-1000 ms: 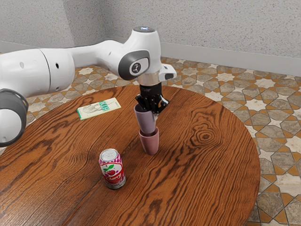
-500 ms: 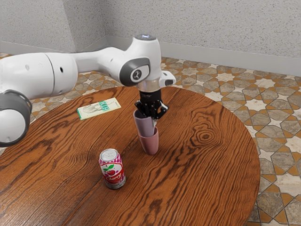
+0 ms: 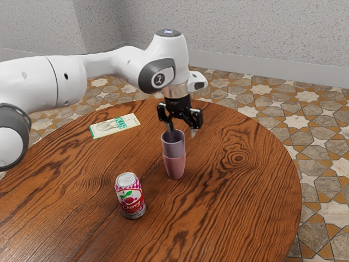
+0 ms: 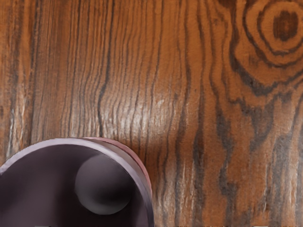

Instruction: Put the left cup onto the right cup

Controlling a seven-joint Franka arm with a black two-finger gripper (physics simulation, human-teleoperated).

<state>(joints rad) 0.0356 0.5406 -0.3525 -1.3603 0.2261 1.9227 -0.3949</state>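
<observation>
the lilac cup (image 3: pixel 173 143) stands upright, mouth up, nested in the pink cup (image 3: pixel 175 166); the hand (image 3: pixel 182 126) hovers above, fingers apart.

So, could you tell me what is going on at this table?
The Franka arm is stacking cups. The lilac cup sits upright, nested in the pink cup on the wooden table. The gripper hangs open just above its rim, holding nothing. A cherry can stands and a green packet lies off to the side.
</observation>
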